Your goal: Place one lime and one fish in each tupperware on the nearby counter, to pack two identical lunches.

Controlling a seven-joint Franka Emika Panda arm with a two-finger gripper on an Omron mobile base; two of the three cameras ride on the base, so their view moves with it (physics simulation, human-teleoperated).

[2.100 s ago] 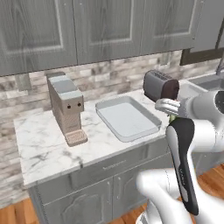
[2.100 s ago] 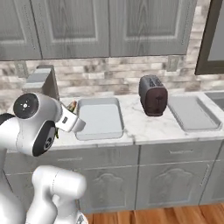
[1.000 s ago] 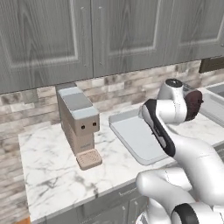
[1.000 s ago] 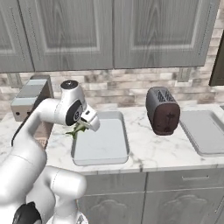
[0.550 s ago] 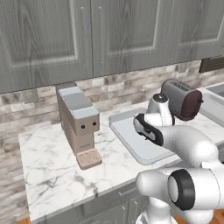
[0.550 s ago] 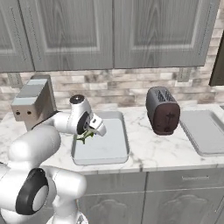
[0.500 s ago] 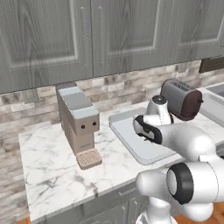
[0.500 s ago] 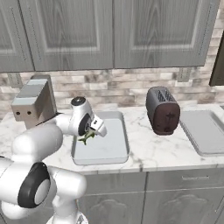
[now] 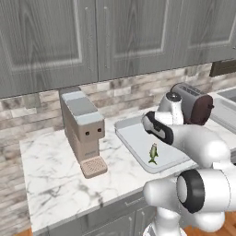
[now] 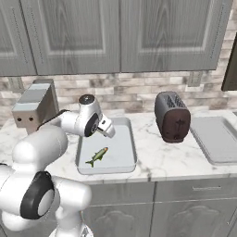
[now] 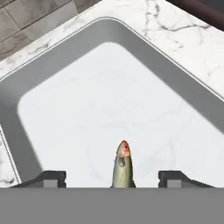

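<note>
Hand view, nearest first: two small dark finger tips of the gripper (image 11: 113,178) standing wide apart, touching nothing. Between them, a slim olive-tan fish with an orange-red head (image 11: 121,165), lying loose on the pale floor of the shallow light-grey rectangular tupperware tray with rounded corners (image 11: 52,57), head pointing away towards the tray's far corner. Beyond the rim, white marble-look counter with thin grey veins (image 11: 175,30) and a strip of grey stone backsplash.

Right base view, near to far: white arm bent low over the counter (image 10: 162,164), gripper (image 10: 107,129) poised above the near tray (image 10: 127,162), fingers spread and empty. Fish (image 10: 97,156) resting in the tray's front left part, just below the gripper. Further right, a dark brown rounded toaster with a steel top (image 10: 172,116), then a second light-grey tray (image 10: 214,139) at the edge. Far left, a tan and grey box-shaped coffee machine (image 10: 33,107).

Left base view: fish (image 9: 153,153) in the tray (image 9: 133,138), coffee machine (image 9: 84,131) to the left, toaster (image 9: 194,102) behind the arm. Grey panelled wall cabinets above.
</note>
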